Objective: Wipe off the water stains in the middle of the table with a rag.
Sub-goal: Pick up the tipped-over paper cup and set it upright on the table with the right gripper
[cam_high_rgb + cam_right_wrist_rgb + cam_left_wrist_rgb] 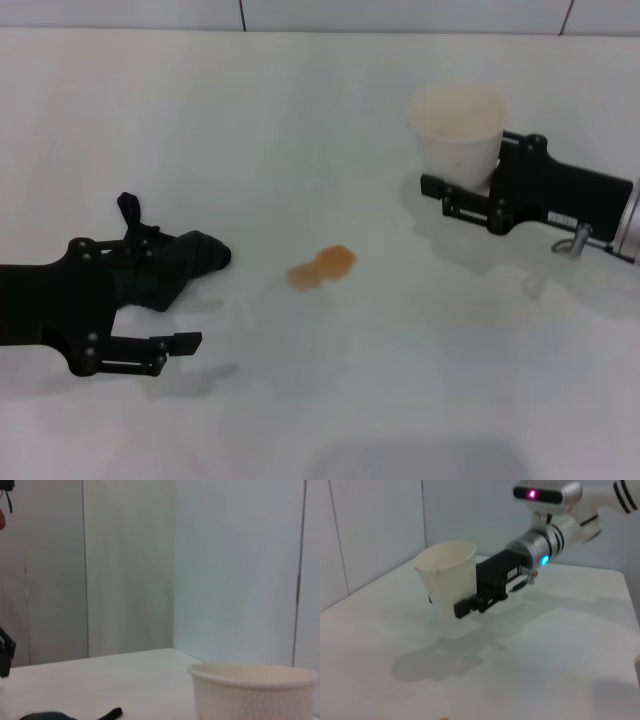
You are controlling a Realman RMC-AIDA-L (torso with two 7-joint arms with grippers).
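- The left tool [165,290] is hovering above the near left of the bench [300,120], its fingers spread wide with the rag [185,262] sitting between them. I'm judging that grip as loose: the cloth is bunched against the upper finger while the lower finger is standing clear of it, so a sweep could be leaving the rag behind.
- The water stain [322,267] is sitting in the middle of the bench, a thin orange-brown blotch just beyond the rag's tip and not yet touched. If the cloth is dragging across with little pressure, it may only be smearing the liquid wider rather than lifting it.
- Farther off on the right, the right tool [466,192] is holding the paper cup [458,130] upright, fingers well apart around its lower part. A long wiping stroke heading that way is risking a knock against the cup or the arm behind it.
- In the left wrist view the cup [447,580] is standing a little tilted in that grip, so any bump could be tipping out whatever is left inside.
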